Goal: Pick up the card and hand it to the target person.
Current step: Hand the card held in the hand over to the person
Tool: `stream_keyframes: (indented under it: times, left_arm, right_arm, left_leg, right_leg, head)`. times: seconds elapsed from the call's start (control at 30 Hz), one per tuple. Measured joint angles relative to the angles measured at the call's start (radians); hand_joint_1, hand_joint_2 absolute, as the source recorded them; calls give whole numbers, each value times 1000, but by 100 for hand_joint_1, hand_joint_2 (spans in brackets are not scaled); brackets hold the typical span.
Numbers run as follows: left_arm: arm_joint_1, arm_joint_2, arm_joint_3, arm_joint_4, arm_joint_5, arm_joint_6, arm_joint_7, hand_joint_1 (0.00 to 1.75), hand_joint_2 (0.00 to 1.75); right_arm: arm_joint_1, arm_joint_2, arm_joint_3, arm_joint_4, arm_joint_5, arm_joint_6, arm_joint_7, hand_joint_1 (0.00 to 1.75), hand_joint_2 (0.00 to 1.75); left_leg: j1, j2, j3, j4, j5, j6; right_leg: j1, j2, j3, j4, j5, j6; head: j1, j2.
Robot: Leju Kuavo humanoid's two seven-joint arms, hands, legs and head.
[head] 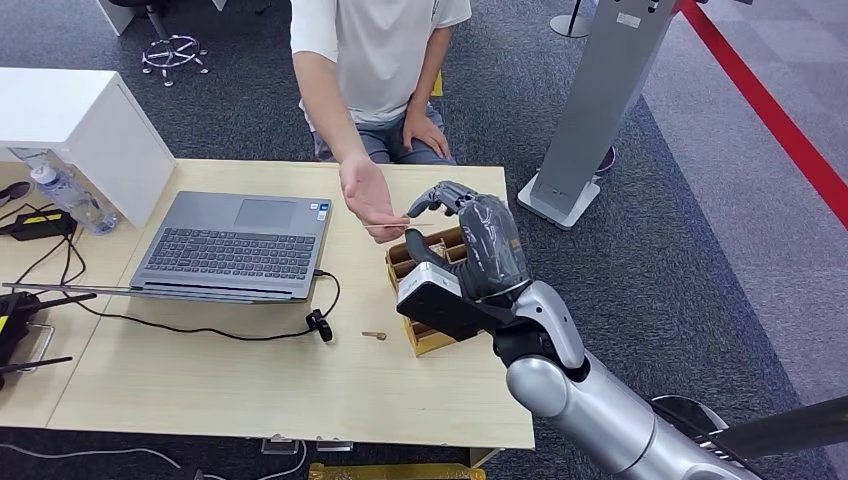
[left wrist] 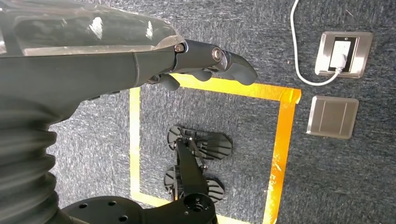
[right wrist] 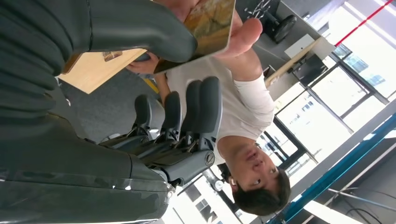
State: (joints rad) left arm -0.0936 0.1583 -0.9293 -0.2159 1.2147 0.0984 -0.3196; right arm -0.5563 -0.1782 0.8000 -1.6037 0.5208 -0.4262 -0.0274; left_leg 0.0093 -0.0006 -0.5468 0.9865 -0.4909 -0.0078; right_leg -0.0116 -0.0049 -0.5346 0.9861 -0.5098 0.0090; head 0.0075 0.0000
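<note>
The card (right wrist: 211, 22), with a yellowish picture on its face, lies flat between my right hand (head: 470, 225) and the person's hand (head: 368, 198). In the head view it shows edge-on as a thin line (head: 404, 222) above the table. The person's fingers (right wrist: 243, 36) hold its far edge. My right thumb (right wrist: 140, 32) lies across the card's face, while my right fingers (right wrist: 191, 107) stand spread and apart from it. My left hand (left wrist: 212, 58) hangs over the floor with its fingers loosely extended, holding nothing.
A wooden card box (head: 428, 335) stands on the light wooden table (head: 200, 380) under my right arm. An open laptop (head: 235, 245) with its cable lies to the left, near a water bottle (head: 62, 195). The person (head: 385, 60) sits behind the table. A grey post (head: 600, 100) stands at the right.
</note>
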Motion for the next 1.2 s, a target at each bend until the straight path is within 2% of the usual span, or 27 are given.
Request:
stream_keyframes:
  times: [0.07, 0.23, 0.47, 0.67, 0.83, 0.97, 1.2]
  left_arm:
    - [0, 0, 0, 0, 2, 0, -1, 0, 0]
    - [0, 0, 0, 0, 12, 0, -1, 0, 0]
    - [1, 0, 0, 0, 24, 6, -2, 0, 0]
    - [3, 0, 0, 0, 42, 17, -2, 0, 0]
    - [6, 0, 1, 0, 60, 35, 9, 0, 0]
    - [9, 0, 2, 0, 71, 46, 23, 0, 0]
    - [11, 0, 5, 0, 83, 56, 30, 0, 0]
  right_arm:
    - [0, 6, 5, 11, -4, 0, -2, 0, 175]
    - [1, 15, 14, 36, -49, 17, -12, 0, 175]
    - [23, 16, 12, 59, -237, 61, -48, 0, 175]
    - [76, -8, -9, 63, -562, 139, -63, 0, 175]
    - [145, -53, -54, 59, -791, 165, -85, 0, 175]
    - [212, -99, -100, 39, -845, 156, -87, 0, 175]
    - [314, -173, -183, -19, -826, 86, -33, 0, 175]
  left_leg:
    - [0, 0, 0, 0, 0, 0]
    - [0, 0, 0, 0, 0, 0]
    - [0, 0, 0, 0, 0, 0]
    - [0, 0, 0, 0, 0, 0]
    - [0, 0, 0, 0, 0, 0]
    - [0, 0, 0, 0, 0, 0]
    - [0, 0, 0, 0, 0, 0]
  right_leg:
    - [0, 0, 0, 0, 0, 0]
    - [0, 0, 0, 0, 0, 0]
    - [0, 0, 0, 0, 0, 0]
    - [0, 0, -1, 0, 0, 0]
    - [0, 0, -1, -1, 0, 0]
    - [0, 0, -1, -1, 0, 0]
    - [0, 0, -1, -1, 0, 0]
  head:
    - [0, 0]
    - [0, 0]
    - [0, 0]
    - [0, 0]
    - [0, 0]
    - [0, 0]
    - [-1, 0]
